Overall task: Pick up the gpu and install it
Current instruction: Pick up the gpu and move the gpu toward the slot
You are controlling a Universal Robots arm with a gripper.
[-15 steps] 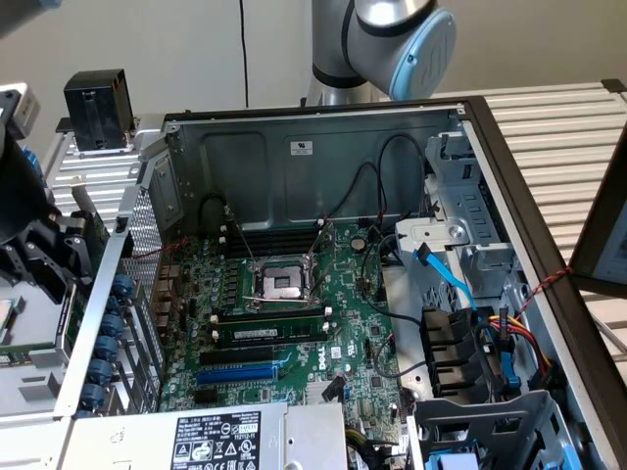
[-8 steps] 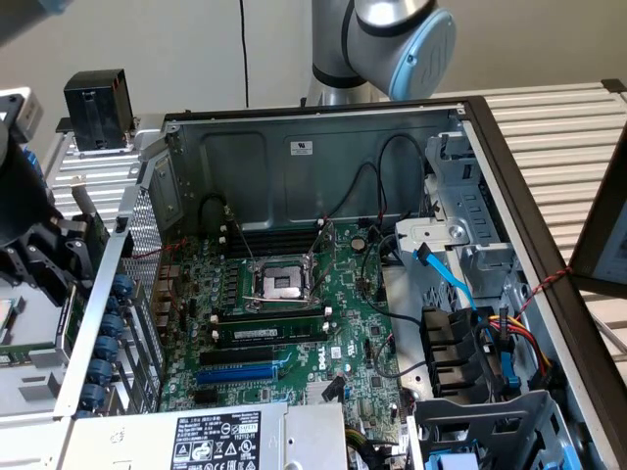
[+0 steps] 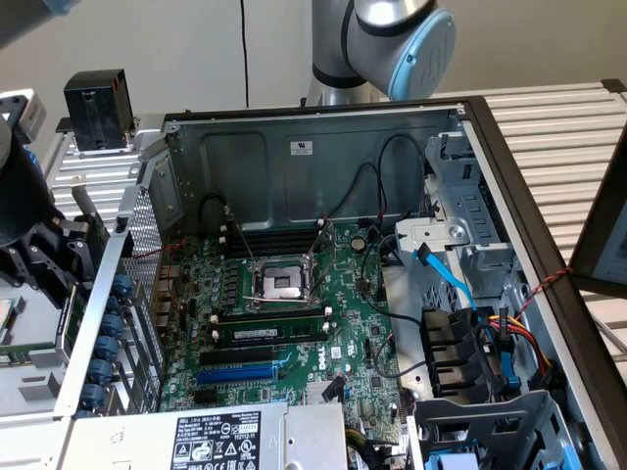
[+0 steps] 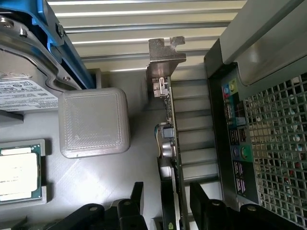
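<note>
Outside the case (image 3: 294,147), at nine o'clock in the exterior view, the gpu (image 4: 169,139) stands on edge, its long axis running from the gripper (image 4: 166,188) out to its silver bracket (image 4: 165,52). The fingers (image 4: 200,203) straddle it, parted, slim gaps either side, nothing clamped.
</note>
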